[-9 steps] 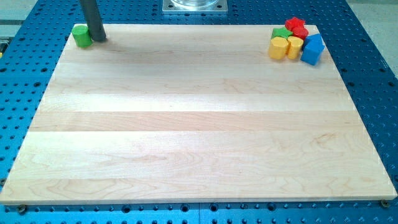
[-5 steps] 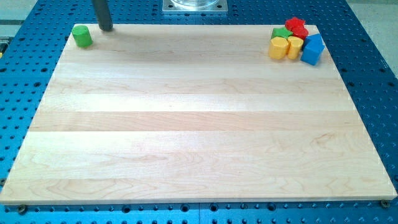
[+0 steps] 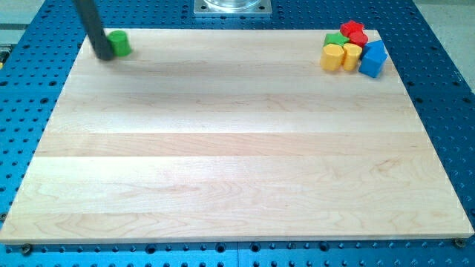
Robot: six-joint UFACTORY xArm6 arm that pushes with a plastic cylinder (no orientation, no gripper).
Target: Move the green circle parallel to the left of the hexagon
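My tip (image 3: 104,55) touched the green circle (image 3: 119,44) at its 8 o'clock, near the worktop (image 3: 237,148) corner; no hand was visible.

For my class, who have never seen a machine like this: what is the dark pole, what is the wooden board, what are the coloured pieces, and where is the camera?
The single camera looks down at a slant on a pale wooden board lying on a blue perforated metal table. The dark pole is the end of a robot arm; it has no hand and holds nothing. It only pushes. My tip touches the board at the view's top left, right against the left side of a small green round block. At the view's top right sits a tight cluster: a red star-shaped block, a green block half hidden, two yellow blocks and a blue block. Pushing rightward would slide the green round block toward that cluster.
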